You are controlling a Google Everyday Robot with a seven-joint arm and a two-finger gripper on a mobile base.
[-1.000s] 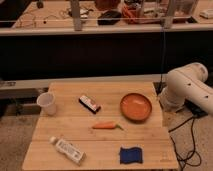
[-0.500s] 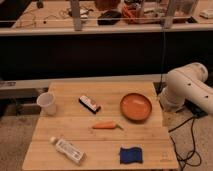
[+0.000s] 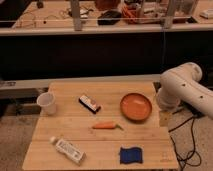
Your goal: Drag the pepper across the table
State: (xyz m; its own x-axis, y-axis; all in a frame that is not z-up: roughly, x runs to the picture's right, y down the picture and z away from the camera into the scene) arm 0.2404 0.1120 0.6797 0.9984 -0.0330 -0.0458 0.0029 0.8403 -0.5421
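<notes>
The pepper [image 3: 106, 126], a slender orange vegetable with a green stem tip pointing right, lies free on the light wooden table [image 3: 100, 157] near its middle. Nothing touches it. The robot's white arm [image 3: 182, 90] bends over the table's right edge, beside the orange bowl. The gripper itself is partly in view below the arm's end, well to the right of the pepper, with its jaws standing wide.
An orange bowl [image 3: 136, 106] sits right of centre, close to the arm. A white cup [image 3: 47, 103] stands at the left edge, a dark bar [image 3: 89, 104] behind the pepper, a white bottle [image 3: 68, 149] front left and a blue sponge [image 3: 131, 154] front right. Cables hang right of the table.
</notes>
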